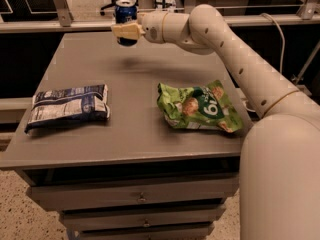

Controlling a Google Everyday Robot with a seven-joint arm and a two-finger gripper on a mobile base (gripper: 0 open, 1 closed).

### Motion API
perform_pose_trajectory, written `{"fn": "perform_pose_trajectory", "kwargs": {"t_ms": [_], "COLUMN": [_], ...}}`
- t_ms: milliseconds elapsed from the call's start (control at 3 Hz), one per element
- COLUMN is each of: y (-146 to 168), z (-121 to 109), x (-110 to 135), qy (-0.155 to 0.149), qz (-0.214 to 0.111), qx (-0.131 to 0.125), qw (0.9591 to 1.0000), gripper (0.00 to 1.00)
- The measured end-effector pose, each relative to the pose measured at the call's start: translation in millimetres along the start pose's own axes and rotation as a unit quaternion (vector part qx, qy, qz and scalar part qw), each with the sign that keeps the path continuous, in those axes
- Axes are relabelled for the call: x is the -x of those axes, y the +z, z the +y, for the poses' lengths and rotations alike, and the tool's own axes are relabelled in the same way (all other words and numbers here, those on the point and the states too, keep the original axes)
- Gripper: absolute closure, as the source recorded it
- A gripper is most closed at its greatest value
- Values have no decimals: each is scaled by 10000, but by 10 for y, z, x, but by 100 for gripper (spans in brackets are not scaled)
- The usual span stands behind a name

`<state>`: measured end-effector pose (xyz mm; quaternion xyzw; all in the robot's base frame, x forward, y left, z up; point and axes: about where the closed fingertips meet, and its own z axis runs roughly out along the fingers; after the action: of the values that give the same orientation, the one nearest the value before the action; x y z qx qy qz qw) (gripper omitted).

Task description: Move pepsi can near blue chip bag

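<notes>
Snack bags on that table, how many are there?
2. The blue chip bag lies at the table's front left; the green snack bag lies at the right. None seem hidden. The gripper holds the pepsi can above the far edge.

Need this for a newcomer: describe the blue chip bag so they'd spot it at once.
On the grey table, find the near left corner, away from the end effector gripping the pepsi can above the far edge. The blue chip bag lies there, navy with white print panels, unlike the bright green bag beside it.
</notes>
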<state>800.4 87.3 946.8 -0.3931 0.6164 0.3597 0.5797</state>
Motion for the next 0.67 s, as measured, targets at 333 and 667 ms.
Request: {"fn": "perform_pose_trajectory", "kwargs": {"t_ms": [333,667], "y": [-166,-298], "z": [273,619], "x": [-30,-155], "qy": [-28,-176], "qz": [38,138], "qx": [721,1543], "qw": [9974,9878], "gripper": [100,100]}}
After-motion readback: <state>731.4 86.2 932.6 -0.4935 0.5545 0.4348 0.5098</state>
